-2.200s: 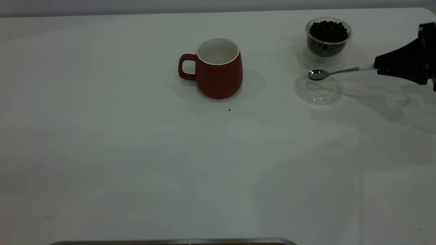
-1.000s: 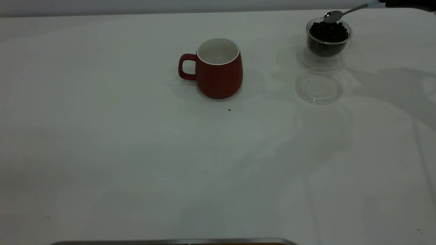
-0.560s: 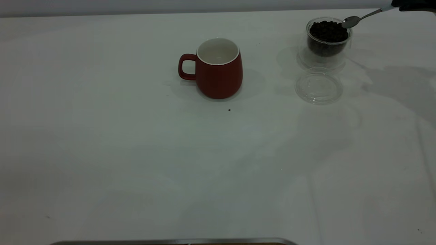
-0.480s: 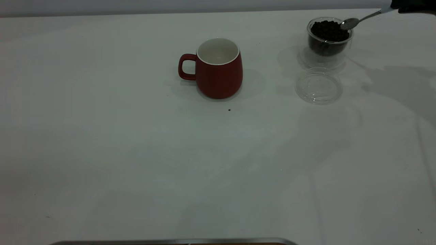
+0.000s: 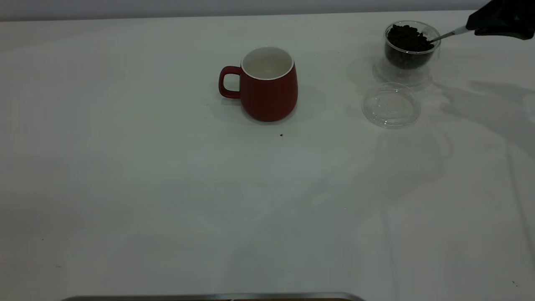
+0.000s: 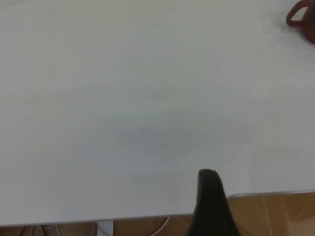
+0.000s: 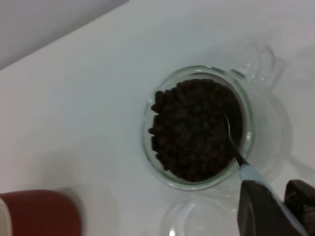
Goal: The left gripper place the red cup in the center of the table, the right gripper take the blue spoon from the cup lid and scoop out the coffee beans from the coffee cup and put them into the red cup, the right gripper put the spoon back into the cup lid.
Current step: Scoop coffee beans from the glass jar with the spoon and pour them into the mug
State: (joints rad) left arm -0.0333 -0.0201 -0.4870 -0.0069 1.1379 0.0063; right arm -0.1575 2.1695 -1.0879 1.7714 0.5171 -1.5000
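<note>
White tabletop [image 5: 167,188] fills the scene under flat light. At the near left edge the left gripper [image 6: 212,206] sits parked high over bare table, only one dark finger in sight, so I cannot tell whether its claw is apart or together. Mid-table stands the red cup [image 5: 267,83], handle to the left, its white inside showing no beans. Right of it lies the clear cup lid [image 5: 391,104], now bare. Behind the lid, the glass coffee cup [image 5: 411,48] has slid a little rightward since a moment ago, nudged as the blue spoon [image 5: 449,34], hovering above the rim a second earlier, dug its bowl into the coffee beans [image 7: 194,130]. At far right the right gripper [image 5: 499,21] is clamped on the spoon's pale handle. Scooping appears under way; the cup's slide suggests a gentler lift.
</note>
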